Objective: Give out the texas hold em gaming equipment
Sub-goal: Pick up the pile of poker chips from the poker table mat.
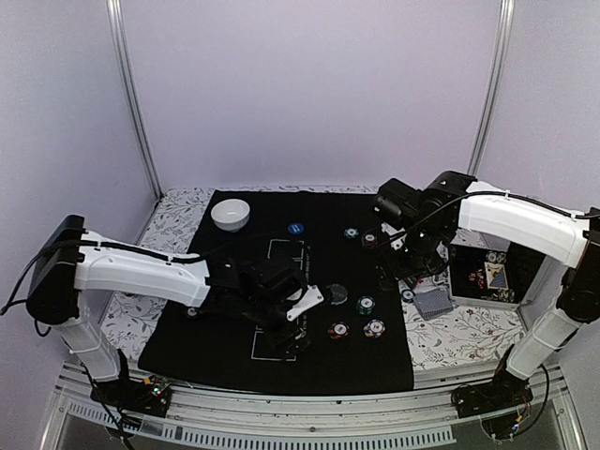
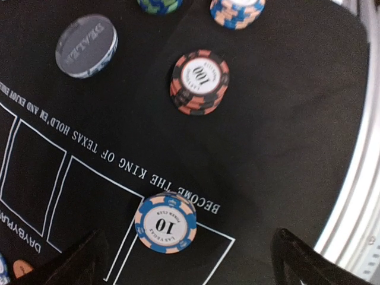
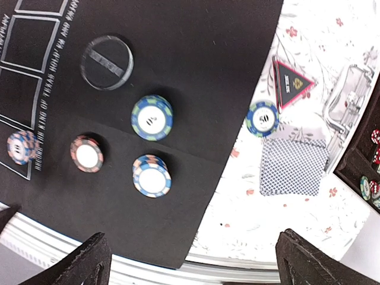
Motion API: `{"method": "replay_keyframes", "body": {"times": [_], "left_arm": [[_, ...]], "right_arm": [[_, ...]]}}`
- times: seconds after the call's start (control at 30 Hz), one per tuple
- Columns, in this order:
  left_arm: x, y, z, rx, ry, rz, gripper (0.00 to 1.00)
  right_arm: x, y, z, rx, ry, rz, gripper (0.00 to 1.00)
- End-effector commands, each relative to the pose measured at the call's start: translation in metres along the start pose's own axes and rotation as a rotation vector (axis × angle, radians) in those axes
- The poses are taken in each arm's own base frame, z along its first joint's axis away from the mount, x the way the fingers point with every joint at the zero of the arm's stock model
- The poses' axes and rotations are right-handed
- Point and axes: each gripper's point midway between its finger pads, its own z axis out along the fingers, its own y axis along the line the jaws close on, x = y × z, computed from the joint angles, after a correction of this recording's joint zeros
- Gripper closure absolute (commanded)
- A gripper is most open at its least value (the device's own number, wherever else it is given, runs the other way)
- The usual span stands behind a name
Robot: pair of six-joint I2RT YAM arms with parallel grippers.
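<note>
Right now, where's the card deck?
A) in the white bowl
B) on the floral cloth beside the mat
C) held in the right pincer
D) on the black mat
B: the card deck lies flat on the floral cloth, clear of the black mat edge, with nothing gripping it.

Black mat (image 2: 285,107): matt, felt-like cloth. 100 chip stack (image 2: 200,82): smooth plastic, slight sheen. Dealer button (image 2: 86,46): clear glossy plastic. White bowl (image 1: 231,214): glossy. Desk cover (image 3: 279,214): floral cloth. Near-edge rail (image 2: 356,190): brushed metal.
</note>
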Motion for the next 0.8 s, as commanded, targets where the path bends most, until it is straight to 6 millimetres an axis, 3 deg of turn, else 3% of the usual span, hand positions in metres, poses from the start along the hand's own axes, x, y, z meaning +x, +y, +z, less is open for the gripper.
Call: {"method": "replay_keyframes", "body": {"times": [0.0, 0.13, 0.4, 0.53, 0.77], "left_arm": [[0.007, 0.015, 0.010, -0.058, 0.104, 0.044, 0.02], [0.011, 0.028, 0.026, -0.085, 0.154, 0.020, 0.02], [0.035, 0.032, 0.044, -0.052, 0.245, 0.006, 0.05], [0.037, 0.039, 0.044, -0.059, 0.253, -0.012, 0.13], [0.048, 0.033, 0.049, -0.025, 0.293, -0.012, 0.26]], "right_arm": [[0.001, -0.008, 0.000, 0.018, -0.038, 0.018, 0.01], [0.005, -0.009, 0.006, 0.019, -0.028, 0.010, 0.01], [0.006, -0.011, 0.010, 0.034, -0.017, -0.007, 0.01], [0.006, -0.010, 0.013, 0.036, -0.011, -0.017, 0.01], [0.006, -0.011, 0.014, 0.040, -0.008, -0.022, 0.01]]}}
